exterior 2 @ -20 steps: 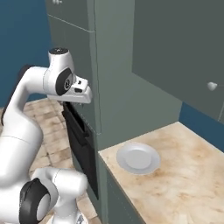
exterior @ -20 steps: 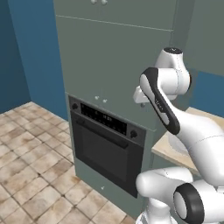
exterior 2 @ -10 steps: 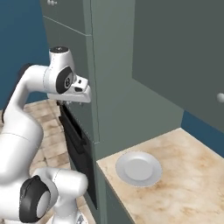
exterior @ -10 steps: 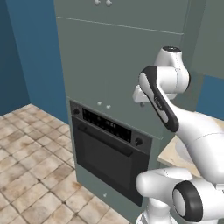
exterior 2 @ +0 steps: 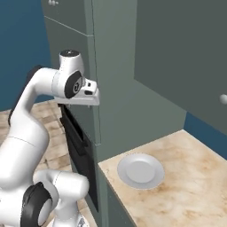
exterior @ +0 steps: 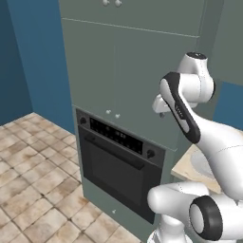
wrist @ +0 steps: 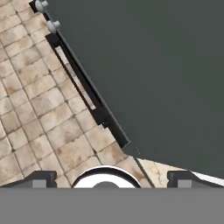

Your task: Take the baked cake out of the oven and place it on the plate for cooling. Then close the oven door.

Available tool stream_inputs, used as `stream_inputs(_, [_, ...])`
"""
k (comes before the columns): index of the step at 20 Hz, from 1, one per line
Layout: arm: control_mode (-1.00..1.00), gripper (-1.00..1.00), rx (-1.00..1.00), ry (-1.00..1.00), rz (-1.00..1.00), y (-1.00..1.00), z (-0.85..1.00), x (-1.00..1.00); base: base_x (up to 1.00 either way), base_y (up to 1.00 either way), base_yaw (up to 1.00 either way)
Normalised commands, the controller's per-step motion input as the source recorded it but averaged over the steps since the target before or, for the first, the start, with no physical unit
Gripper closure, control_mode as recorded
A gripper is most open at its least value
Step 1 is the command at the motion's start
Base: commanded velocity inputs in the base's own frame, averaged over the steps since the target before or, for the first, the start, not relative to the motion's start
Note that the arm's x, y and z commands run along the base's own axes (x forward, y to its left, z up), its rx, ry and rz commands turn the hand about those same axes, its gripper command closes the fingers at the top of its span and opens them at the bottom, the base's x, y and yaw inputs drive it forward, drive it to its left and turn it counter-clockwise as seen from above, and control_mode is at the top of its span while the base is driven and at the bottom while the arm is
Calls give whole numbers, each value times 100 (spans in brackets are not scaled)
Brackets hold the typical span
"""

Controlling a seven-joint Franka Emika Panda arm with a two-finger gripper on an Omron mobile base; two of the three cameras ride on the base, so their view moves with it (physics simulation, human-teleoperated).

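The oven door [exterior: 118,175] is shut, a stiff, heavy-looking panel best taken by its bar handle [exterior: 115,153], while the end effector [wrist: 109,177] hangs high beside the cabinet [exterior: 137,71], fingers apart and empty, the plate [exterior 2: 140,170] waiting on the surface [exterior 2: 186,186].

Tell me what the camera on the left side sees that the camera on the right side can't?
The left view looks at the oven from the front: its shut door with the bar handle, the knobs and the dark control strip. The right view has the round white plate lying bare on the tan counter; there the oven is just a thin black edge. Both show the white arm, the grey cabinets, the blue wall and the tiled floor.
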Motion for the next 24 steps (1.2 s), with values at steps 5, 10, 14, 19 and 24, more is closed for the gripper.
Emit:
stream_inputs(5, [-100, -100, -3, -4, 18, 15, -18, 0, 0, 0, 0])
stream_inputs(10, [-100, -100, -15, -2, 13, 65, -31, 0, 0, 0, 0])
stream_inputs(14, [-100, -100, -20, -2, 8, 75, -39, 0, 0, 0, 0])
stream_inputs(19, [-100, -100, -23, 0, 3, 86, -48, 3, 0, 0, 0])
stream_inputs(24, [-100, -100, -17, 1, 0, 69, -47, 17, 0, 0, 0])
